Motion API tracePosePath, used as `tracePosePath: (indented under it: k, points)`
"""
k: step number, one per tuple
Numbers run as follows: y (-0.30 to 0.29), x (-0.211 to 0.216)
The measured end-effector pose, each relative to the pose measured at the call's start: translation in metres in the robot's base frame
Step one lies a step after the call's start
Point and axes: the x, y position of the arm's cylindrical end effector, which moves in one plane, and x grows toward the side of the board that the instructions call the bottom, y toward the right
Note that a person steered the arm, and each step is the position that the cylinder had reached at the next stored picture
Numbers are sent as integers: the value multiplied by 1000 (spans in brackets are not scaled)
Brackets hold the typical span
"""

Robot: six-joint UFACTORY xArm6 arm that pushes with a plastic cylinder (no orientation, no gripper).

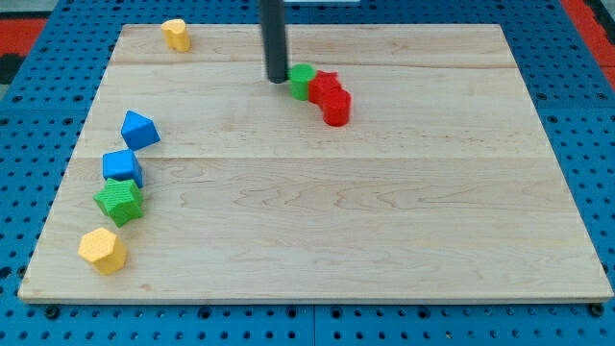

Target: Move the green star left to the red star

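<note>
My tip (277,79) rests on the board near the view's top centre, just left of a small green block (302,81) and close against it. That green block touches a red block (325,86) that looks star-shaped. A second red block (336,108), rounder in shape, sits against the first one's lower right. A green star (119,201) lies far away at the view's lower left, well apart from my tip.
A blue block (140,129) and a blue cube (123,166) sit above the green star. A yellow block (103,250) lies below it. Another yellow block (175,35) is at the top left. The wooden board (384,211) sits on a blue pegboard.
</note>
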Motion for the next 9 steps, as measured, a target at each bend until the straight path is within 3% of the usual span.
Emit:
tracePosePath:
  k: [1, 2, 3, 5, 6, 7, 9]
  points:
    - [25, 21]
    - [-22, 22]
    - [-30, 70]
    - [-25, 211]
    - [-52, 249]
    - [-54, 315]
    - [-66, 315]
